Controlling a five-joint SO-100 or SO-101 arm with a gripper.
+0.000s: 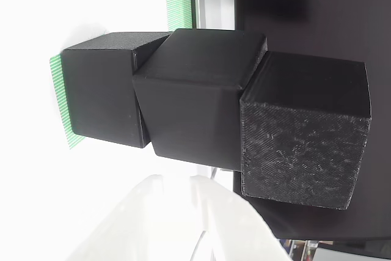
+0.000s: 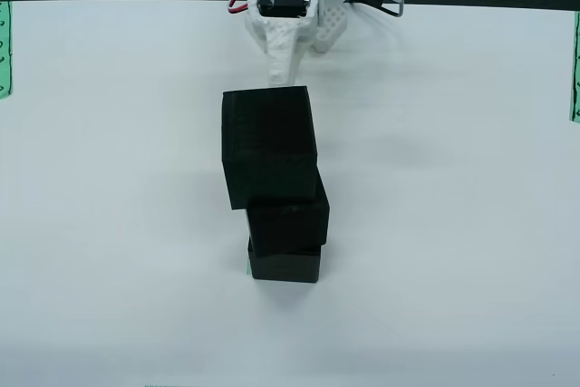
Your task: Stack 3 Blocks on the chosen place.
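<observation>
View riding on gripper, L to R: green-striped square patch (image 1: 61, 99) under bottom cube (image 1: 104, 93), then middle cube (image 1: 195, 99) twisted a bit, then top cube (image 1: 305, 132), all touching, w/ dark panel (image 1: 311, 4) behind. View from above: 3 cubes stacked on white table (image 2: 453, 178); white gripper (image 2: 283, 65) just behind top cube, jaw gap can't tell, nothing seen held.
</observation>
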